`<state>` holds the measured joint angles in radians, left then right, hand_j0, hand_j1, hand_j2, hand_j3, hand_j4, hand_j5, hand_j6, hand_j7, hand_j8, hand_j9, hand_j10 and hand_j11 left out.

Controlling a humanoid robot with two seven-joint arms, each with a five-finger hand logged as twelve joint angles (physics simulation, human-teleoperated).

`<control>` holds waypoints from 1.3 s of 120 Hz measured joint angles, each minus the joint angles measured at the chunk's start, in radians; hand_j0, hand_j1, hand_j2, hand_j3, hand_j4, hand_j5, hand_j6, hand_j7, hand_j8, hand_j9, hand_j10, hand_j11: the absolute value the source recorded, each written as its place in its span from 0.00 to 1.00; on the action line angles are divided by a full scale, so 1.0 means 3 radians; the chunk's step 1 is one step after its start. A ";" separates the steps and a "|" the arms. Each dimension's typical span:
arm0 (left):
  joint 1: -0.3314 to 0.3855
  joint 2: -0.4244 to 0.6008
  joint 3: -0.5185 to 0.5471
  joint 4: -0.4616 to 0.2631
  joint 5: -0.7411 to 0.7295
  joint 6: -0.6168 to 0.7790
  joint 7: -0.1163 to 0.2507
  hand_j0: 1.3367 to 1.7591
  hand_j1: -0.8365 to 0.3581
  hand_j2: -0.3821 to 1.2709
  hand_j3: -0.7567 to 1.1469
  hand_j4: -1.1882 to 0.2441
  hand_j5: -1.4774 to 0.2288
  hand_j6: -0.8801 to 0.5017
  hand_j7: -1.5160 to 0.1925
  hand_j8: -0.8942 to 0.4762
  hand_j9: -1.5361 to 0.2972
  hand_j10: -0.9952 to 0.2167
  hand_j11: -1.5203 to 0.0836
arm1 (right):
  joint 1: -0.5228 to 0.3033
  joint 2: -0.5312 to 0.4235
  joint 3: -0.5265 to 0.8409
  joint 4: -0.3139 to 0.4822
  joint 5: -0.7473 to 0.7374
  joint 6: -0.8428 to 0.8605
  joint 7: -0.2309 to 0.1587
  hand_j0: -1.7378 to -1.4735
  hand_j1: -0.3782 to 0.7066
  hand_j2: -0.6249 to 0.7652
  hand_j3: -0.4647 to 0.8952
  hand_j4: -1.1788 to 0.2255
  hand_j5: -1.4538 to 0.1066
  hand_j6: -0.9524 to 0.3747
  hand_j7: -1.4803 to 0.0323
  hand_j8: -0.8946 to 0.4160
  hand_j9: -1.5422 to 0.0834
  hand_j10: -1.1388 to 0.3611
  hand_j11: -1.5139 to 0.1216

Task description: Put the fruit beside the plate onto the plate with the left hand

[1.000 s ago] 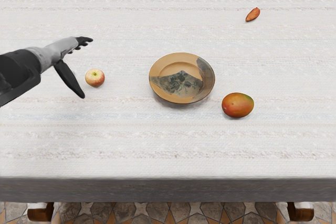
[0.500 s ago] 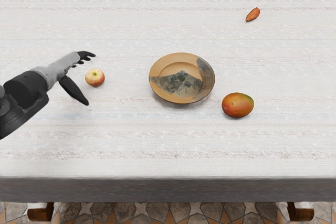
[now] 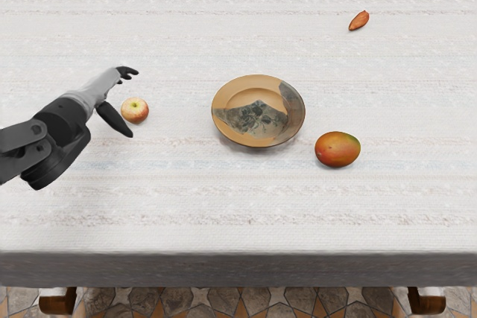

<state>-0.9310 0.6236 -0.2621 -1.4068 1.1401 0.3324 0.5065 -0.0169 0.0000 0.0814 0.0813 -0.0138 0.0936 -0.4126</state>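
A brown plate [image 3: 292, 103] with a dark pattern lies near the table's middle. A red-orange mango [image 3: 337, 149] rests just off its lower right rim. Well to the plate's left sits a small red-yellow apple [image 3: 135, 110]. My left hand [image 3: 123, 98] reaches in from the left and sits right beside the apple, on its left. Its fingers are spread, thumb low and the others above the apple, holding nothing.
A small orange-brown almond-shaped item [image 3: 358, 20] lies at the far right back of the white table [image 3: 238, 206]. The table's front edge runs across the bottom of the view.
The left arm has swung forward and right, bringing the open hand from behind and left of the apple to right beside it. The fruits and plate have not moved.
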 joint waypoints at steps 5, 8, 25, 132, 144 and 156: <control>0.0000 -0.0015 0.0022 0.0063 0.0001 0.0002 -0.0004 0.76 0.79 0.26 0.40 0.68 0.71 0.48 0.73 0.50 0.69 0.65 0.78 | 0.0000 0.0000 0.0000 0.0000 0.0000 0.0000 0.0000 0.30 0.03 0.45 0.34 0.84 0.93 0.72 0.98 0.68 0.95 0.76 0.93; 0.0000 -0.0017 0.0032 0.0092 0.0001 0.0003 -0.0006 0.76 0.79 0.26 0.40 0.68 0.71 0.48 0.73 0.50 0.69 0.65 0.78 | 0.0000 0.0000 0.0000 0.0000 0.0000 0.0000 0.0000 0.30 0.03 0.45 0.34 0.84 0.93 0.72 0.98 0.68 0.95 0.76 0.93; 0.0000 -0.0120 0.0061 0.0288 0.0001 0.0006 -0.0013 0.76 0.78 0.26 0.40 0.68 0.70 0.48 0.72 0.49 0.68 0.64 0.77 | 0.0000 0.0000 0.0000 0.0000 0.0000 0.0000 0.0000 0.30 0.03 0.45 0.34 0.84 0.93 0.72 0.98 0.68 0.95 0.76 0.93; -0.0085 -0.0542 0.0159 0.0837 0.0022 0.0007 -0.0006 0.76 0.66 0.27 0.40 0.59 0.61 0.39 0.63 0.41 0.60 0.54 0.68 | 0.0020 0.0000 0.0000 0.0000 -0.0005 0.0000 0.0001 0.30 0.03 0.45 0.34 0.84 0.93 0.72 0.98 0.68 0.95 0.76 0.93; -0.0112 -0.0602 0.0189 0.0842 0.0022 0.0007 0.0008 0.76 0.65 0.28 0.40 0.59 0.60 0.38 0.62 0.40 0.59 0.53 0.67 | 0.0019 0.0000 0.0000 0.0000 -0.0005 0.0000 0.0003 0.30 0.03 0.45 0.34 0.84 0.93 0.72 0.98 0.68 0.95 0.76 0.93; -0.0113 -0.0629 0.0208 0.0853 0.0022 0.0007 0.0015 0.76 0.64 0.28 0.40 0.58 0.60 0.38 0.62 0.39 0.59 0.53 0.66 | 0.0017 0.0000 0.0000 0.0000 -0.0005 0.0000 0.0004 0.30 0.03 0.45 0.34 0.84 0.93 0.72 0.98 0.68 0.95 0.76 0.93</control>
<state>-0.9649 0.4347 -0.1998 -1.1510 1.1468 0.3345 0.5110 -0.0119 0.0000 0.0814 0.0813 -0.0153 0.0936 -0.4114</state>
